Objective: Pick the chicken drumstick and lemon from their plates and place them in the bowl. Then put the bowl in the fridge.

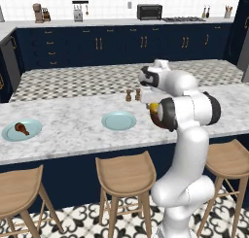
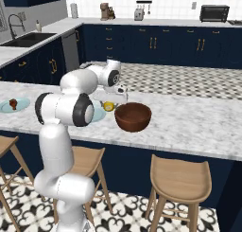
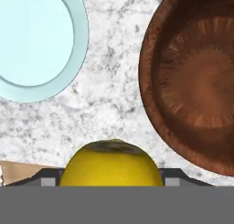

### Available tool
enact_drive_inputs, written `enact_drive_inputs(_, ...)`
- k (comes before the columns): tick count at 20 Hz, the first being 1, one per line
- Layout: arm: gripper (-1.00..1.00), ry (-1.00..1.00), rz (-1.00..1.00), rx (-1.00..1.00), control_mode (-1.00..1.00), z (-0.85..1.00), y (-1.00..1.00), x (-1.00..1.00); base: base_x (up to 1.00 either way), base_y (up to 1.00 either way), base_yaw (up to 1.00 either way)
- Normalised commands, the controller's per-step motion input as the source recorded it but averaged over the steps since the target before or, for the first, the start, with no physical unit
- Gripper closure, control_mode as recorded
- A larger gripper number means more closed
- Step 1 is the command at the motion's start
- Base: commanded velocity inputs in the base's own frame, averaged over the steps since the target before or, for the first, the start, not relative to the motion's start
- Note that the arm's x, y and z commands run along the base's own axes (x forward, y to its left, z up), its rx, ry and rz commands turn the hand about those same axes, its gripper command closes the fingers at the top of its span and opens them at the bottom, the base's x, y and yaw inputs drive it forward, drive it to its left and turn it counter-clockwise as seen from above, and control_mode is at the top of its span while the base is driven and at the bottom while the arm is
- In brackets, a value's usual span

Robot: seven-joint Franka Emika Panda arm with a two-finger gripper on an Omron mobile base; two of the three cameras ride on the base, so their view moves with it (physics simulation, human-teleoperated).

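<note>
Yellow and rounded, the lemon [image 3: 111, 162] sits at the bottom centre of the hand view, pinched between the fingers of the gripper [image 3: 111, 181], whose jaws stand wide around its girth. In the right base view the fruit hangs at centre left, above the counter [image 2: 189, 120] and between the nearer plate [image 2: 99, 114] and the bowl [image 2: 133, 116], not yet over the rim. The bowl is empty, its dark wood-like hollow taking up the right side of the hand view, while the bare plate shows at upper left. Firm, light and round, the lemon looks prone to rolling or slipping under a loose hold, so a grip across its widest middle seems soundest, and a low release into the bowl should keep it from bouncing out. Far off at the left edge of the left base view, the chicken drumstick [image 1: 21, 128] lies on the second plate [image 1: 9, 133]; its thick end probably offers the surer hold.
</note>
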Motion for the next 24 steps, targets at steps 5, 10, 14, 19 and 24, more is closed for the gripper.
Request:
enact_drive_inputs(5, 1.00, 0.17, -0.21, 0.00, -1.00, 0.00, -0.94, 0.08, 0.00, 0.00, 0.00)
enact_drive_inputs(10, 1.00, 0.11, -0.11, 0.00, -1.00, -0.07, -0.47, 0.47, 0.00, 0.00, 0.00)
enact_drive_inputs(14, 1.00, 0.02, -0.06, -0.03, -1.00, -0.47, -0.27, 0.52, 0.00, 0.00, 0.00)
enact_drive_inputs(19, 1.00, 0.01, -0.03, -0.01, -1.00, -0.60, -0.22, 0.11, 0.00, 0.00, 0.00)
enact_drive_inputs(24, 1.00, 0.01, -0.01, 0.00, -1.00, -0.32, -0.10, 0.00, 0.00, 0.00, 0.00)
